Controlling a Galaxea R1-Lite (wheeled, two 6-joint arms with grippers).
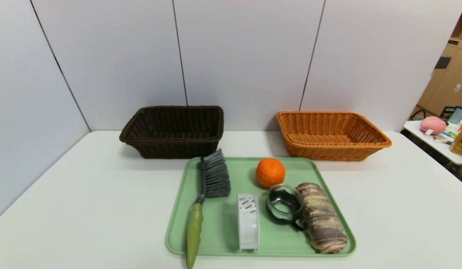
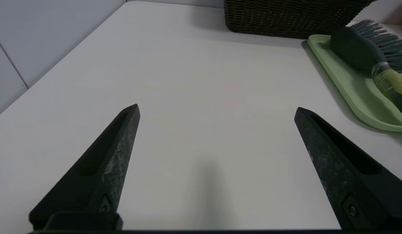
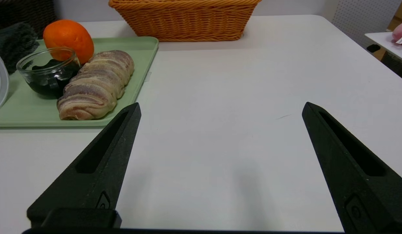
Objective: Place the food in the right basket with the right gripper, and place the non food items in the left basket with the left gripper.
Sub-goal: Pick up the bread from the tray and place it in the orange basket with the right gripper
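Matte black, tapered, wedge-shaped fingers (image 2: pixel 123 143) with long recessed slots, scuffed grey inner faces, small screws near bases.

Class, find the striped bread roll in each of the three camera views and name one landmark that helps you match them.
Head view: the striped bread roll lies along the green tray's right edge, beside the glass cup.
Left wrist view: not in it.
Right wrist view: the roll lies at the tray's near corner, beside the cup.
Shared landmark: the green tray, seen in all three views.
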